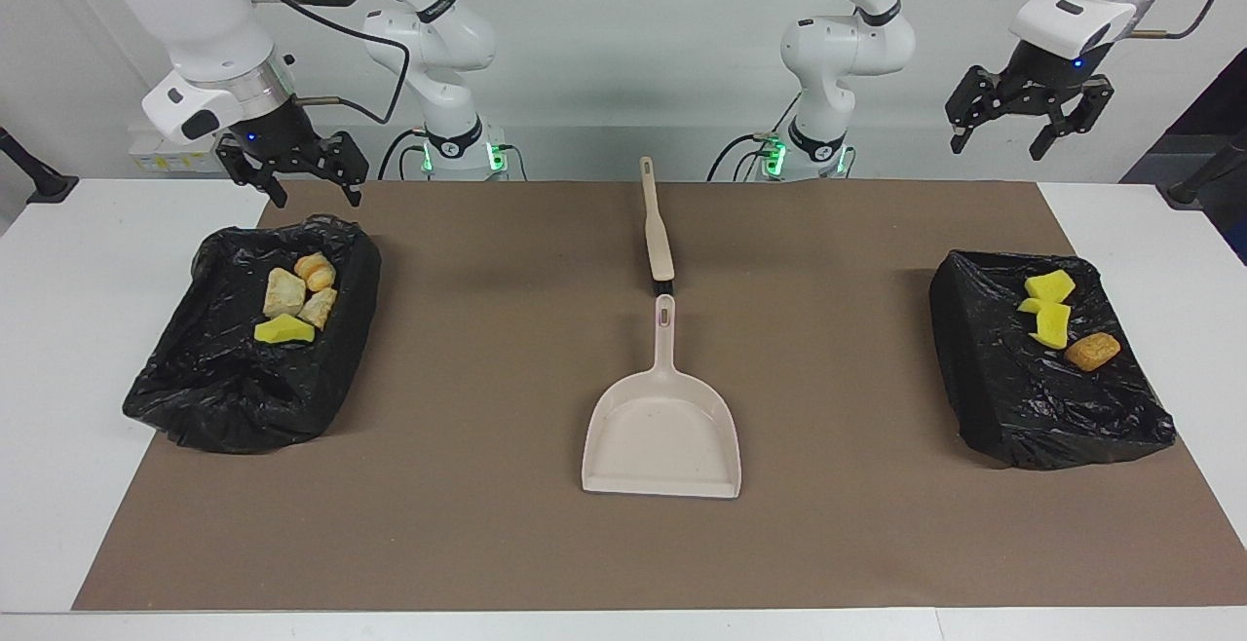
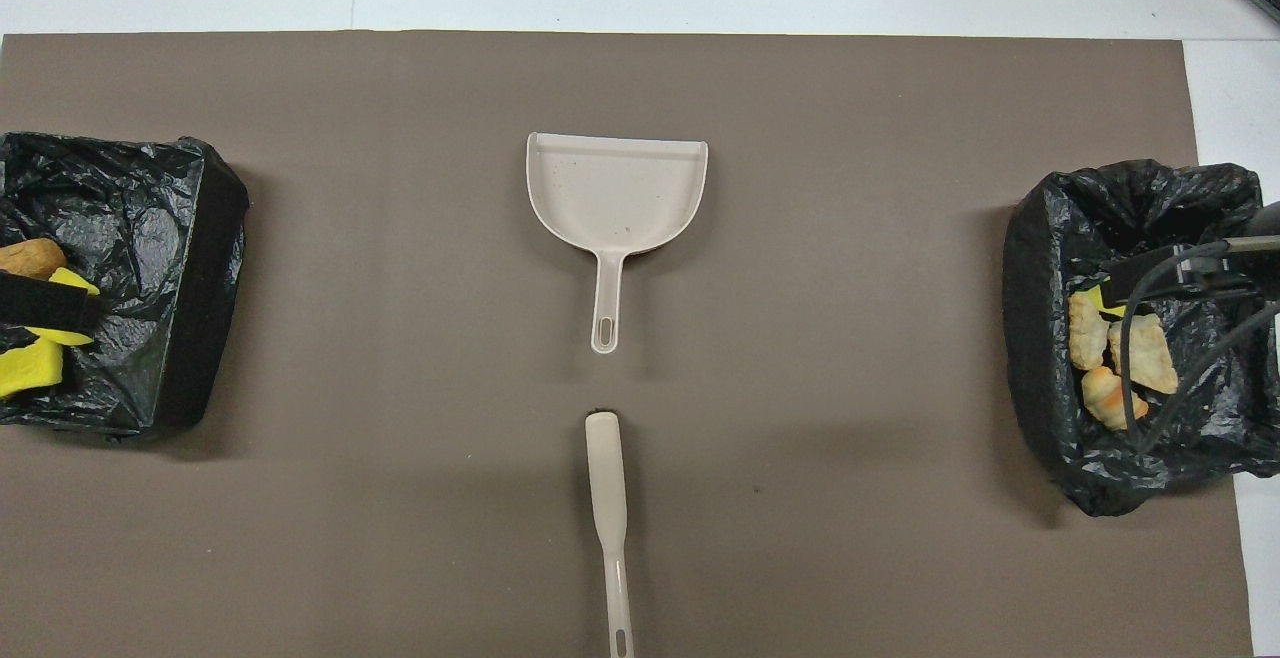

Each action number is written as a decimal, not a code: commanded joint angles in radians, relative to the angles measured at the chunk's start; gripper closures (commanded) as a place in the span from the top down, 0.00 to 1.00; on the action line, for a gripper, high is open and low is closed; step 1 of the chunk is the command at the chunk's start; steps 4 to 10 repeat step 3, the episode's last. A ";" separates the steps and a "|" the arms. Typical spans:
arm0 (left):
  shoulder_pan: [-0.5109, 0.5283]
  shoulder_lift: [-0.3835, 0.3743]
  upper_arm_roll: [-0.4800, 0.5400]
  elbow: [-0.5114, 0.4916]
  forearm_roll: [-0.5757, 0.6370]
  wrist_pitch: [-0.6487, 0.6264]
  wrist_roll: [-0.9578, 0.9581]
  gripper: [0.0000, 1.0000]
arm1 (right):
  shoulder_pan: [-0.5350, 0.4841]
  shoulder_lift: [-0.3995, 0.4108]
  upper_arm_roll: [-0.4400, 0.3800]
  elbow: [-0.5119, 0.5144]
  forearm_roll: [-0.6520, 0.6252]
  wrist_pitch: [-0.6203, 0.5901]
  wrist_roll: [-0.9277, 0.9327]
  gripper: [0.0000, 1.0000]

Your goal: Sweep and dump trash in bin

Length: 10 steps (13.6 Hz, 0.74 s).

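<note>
Facing view
Weighing the risk: all seven scraps of trash [image 1: 292, 302] already lay in the two bag-lined bins, four in the bin [image 1: 195, 397] at the right arm's end and three more scraps [image 1: 1057, 320] in the bin [image 1: 984, 368] at the left arm's end, so any further sweep would probably only disturb things.
Right pincer: the right pincer [image 1: 307, 193] hung released and empty over the edge of its bin nearest the robots; a careless descent could snag the loose black liner and tip the scraps out.
Left pincer: the left pincer [image 1: 1003, 142] stood high in the air, released and empty, above its end of the table.
Tools: the beige dustpan [image 1: 662, 432] lay empty mid-mat, its handle pointing at the beige brush [image 1: 658, 232], which lay nearer the robots, the two just apart; a reach for either might knock the other askew.
Surface: a brown mat [image 1: 487, 524] covered a white table [image 1: 58, 349].
Room: a plain pale wall stood at the robots' back.

Overhead view
Trash: yellow sponge and a brown piece [image 2: 30, 258] sat partly under a black part of the left pincer; bread-like pieces [image 2: 1110, 358] sat partly under the right arm's cables.
Risk: those cables hung over the liner [image 2: 1050, 238] and could catch it.
Surface: the mat [image 2: 300, 538] carried only the dustpan [image 2: 617, 188] and brush [image 2: 608, 498] between the bins.
</note>
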 commanded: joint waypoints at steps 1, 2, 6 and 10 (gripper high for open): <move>0.013 -0.030 -0.005 -0.034 -0.019 0.003 -0.009 1.00 | -0.004 -0.008 0.007 0.004 -0.002 -0.012 0.021 1.00; 0.013 -0.030 -0.005 -0.034 -0.019 0.002 -0.007 1.00 | -0.004 -0.006 0.007 0.004 -0.003 -0.012 0.021 1.00; 0.011 -0.030 -0.005 -0.034 -0.018 0.000 -0.009 1.00 | -0.004 -0.006 0.007 0.004 -0.003 -0.012 0.021 1.00; 0.011 -0.030 -0.005 -0.034 -0.018 0.000 -0.009 1.00 | -0.004 -0.006 0.007 0.004 -0.003 -0.012 0.021 1.00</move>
